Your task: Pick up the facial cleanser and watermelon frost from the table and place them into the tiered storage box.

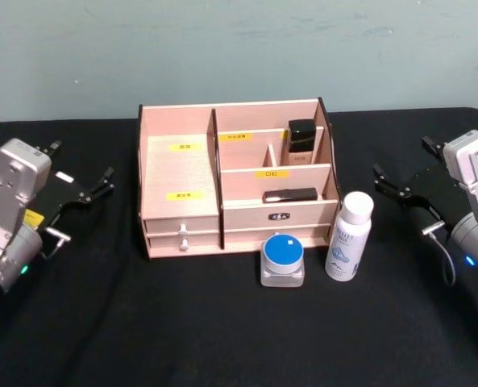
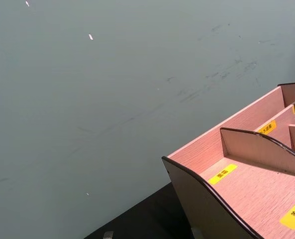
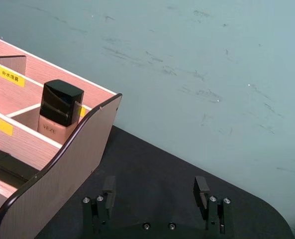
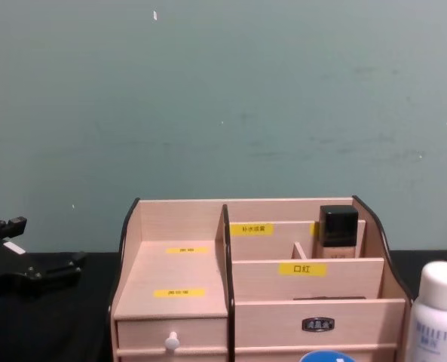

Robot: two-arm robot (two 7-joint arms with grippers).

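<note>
The tiered storage box [image 1: 178, 173] stands mid-table, light wood with yellow labels and white-knobbed drawers. Just in front of its right half sit the watermelon frost [image 1: 283, 260], a squat frosted jar with a blue lid, and to its right the facial cleanser [image 1: 348, 236], a tall white bottle standing upright. My left gripper [image 1: 85, 205] rests open at the table's left, well clear of the box. My right gripper [image 1: 404, 203] is open to the right of the cleanser, a short gap away. In the right wrist view its fingers [image 3: 202, 186] stand apart with nothing between them, beside the box's curved side [image 3: 62, 169].
A beige bottle with a square black cap [image 1: 301, 142] stands in the box's back right compartment, and a flat black item [image 1: 290, 194] lies in the tier below. The table is covered in black cloth [image 1: 222, 330], with a grey-green wall [image 4: 223, 98] behind.
</note>
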